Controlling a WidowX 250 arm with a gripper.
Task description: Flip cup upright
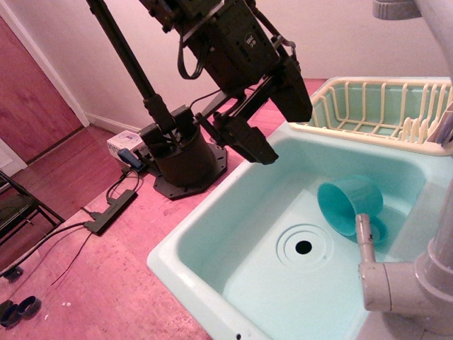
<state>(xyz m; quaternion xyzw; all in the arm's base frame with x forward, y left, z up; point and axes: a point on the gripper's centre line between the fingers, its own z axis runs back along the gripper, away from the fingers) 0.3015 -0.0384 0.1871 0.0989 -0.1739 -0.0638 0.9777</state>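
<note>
The teal cup (350,202) lies on its side in the pale mint sink (233,212), right of the drain, with its open mouth facing the lower left. Its handle is partly hidden behind the faucet spout. My gripper (279,131) hangs above the sink's back left edge, up and to the left of the cup and well apart from it. Its two dark fingers (251,142) are spread apart and hold nothing.
A drain hole (304,247) sits in the middle of the sink floor. A grey faucet (386,276) stands at the front right, its spout overlapping the cup. A cream dish rack (382,113) stands behind the sink. The arm's base (184,159) stands on the pink table top to the left.
</note>
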